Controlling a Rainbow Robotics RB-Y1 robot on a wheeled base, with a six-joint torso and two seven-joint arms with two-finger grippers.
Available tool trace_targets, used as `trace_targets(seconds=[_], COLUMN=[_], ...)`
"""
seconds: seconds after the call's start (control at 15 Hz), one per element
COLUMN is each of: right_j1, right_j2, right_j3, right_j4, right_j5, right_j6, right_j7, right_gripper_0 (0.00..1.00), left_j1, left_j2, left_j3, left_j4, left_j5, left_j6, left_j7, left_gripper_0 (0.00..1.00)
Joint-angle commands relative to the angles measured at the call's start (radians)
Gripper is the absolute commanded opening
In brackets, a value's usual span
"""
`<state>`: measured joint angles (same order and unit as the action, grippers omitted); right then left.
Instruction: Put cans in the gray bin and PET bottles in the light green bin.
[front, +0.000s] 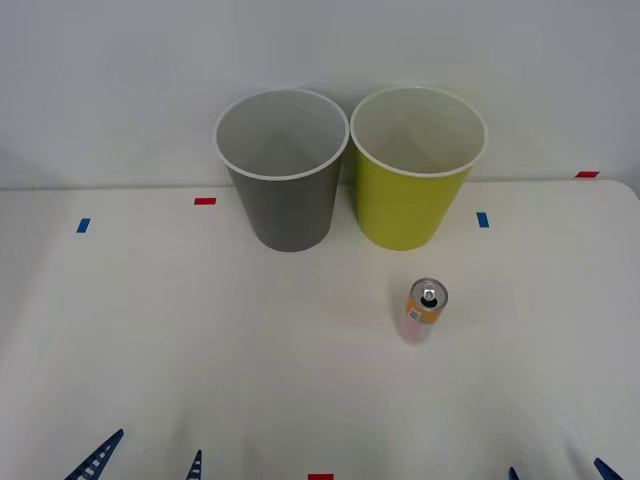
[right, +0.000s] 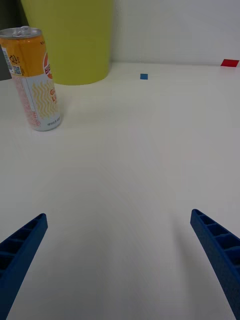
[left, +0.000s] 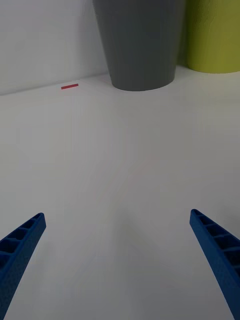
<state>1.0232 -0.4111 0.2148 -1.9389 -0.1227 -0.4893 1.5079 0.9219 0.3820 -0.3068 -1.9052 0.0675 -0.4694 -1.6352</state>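
A small can (front: 424, 310) with a silver top, orange band and pale lower body stands upright on the white table, in front of the light green bin (front: 415, 175). The gray bin (front: 285, 175) stands to that bin's left, both at the table's back. The can (right: 36, 80) also appears in the right wrist view, with the light green bin (right: 75, 37) behind it. My right gripper (front: 560, 474) is open at the near right edge, well short of the can. My left gripper (front: 145, 462) is open at the near left, facing the gray bin (left: 140, 42).
Small blue tape marks (front: 83, 225) (front: 483, 219) and red tape marks (front: 205, 201) (front: 587, 174) lie on the table (front: 200, 340). A red mark (front: 320, 477) sits at the near edge. A pale wall rises behind the bins.
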Motion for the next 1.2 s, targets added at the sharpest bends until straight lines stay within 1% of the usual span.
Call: trace_targets(seconds=[0.07,1.2], right_j1=[0.000,0.000], right_j2=[0.000,0.000], right_j3=[0.000,0.000], right_j4=[0.000,0.000], right_j5=[0.000,0.000], right_j6=[0.000,0.000], right_j7=[0.000,0.000], right_gripper_0=[1.00,1.00], left_j1=[0.000,0.000], left_j2=[0.000,0.000], left_j3=[0.000,0.000], left_j4=[0.000,0.000], left_j5=[0.000,0.000], left_j6=[0.000,0.000], left_j7=[0.000,0.000], left_gripper_0=[1.00,1.00])
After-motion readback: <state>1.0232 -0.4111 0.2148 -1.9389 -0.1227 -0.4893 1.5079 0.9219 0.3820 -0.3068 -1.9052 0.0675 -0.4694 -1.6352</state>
